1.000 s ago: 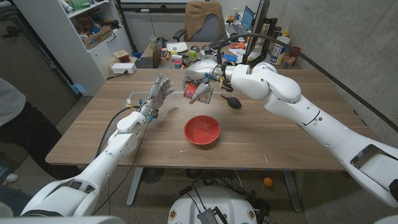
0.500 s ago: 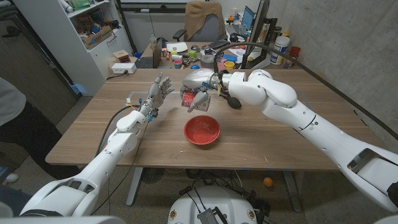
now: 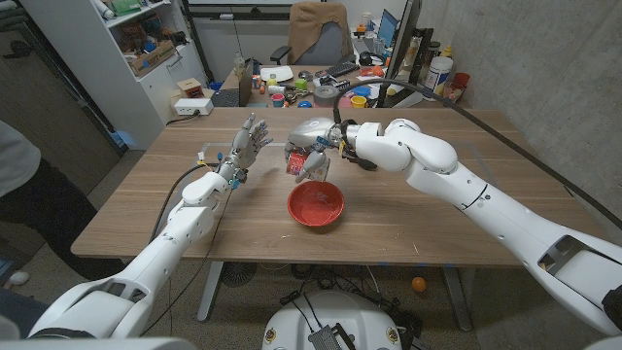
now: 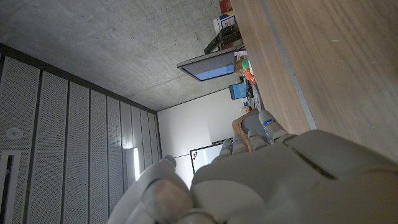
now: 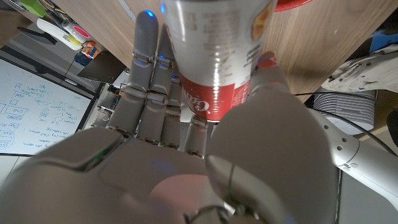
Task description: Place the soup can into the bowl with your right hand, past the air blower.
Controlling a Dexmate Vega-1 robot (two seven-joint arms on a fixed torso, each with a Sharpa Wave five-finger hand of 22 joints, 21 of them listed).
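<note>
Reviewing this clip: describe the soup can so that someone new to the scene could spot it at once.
Start at the red bowl in the middle of the wooden table. Just beyond its far rim, the right hand grips the soup can in the air. It is the one red-and-white labelled cylinder with a shiny metal body.

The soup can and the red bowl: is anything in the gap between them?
Nothing: the head view shows only bare table between the soup can, held by the right hand, and the bowl.
</note>
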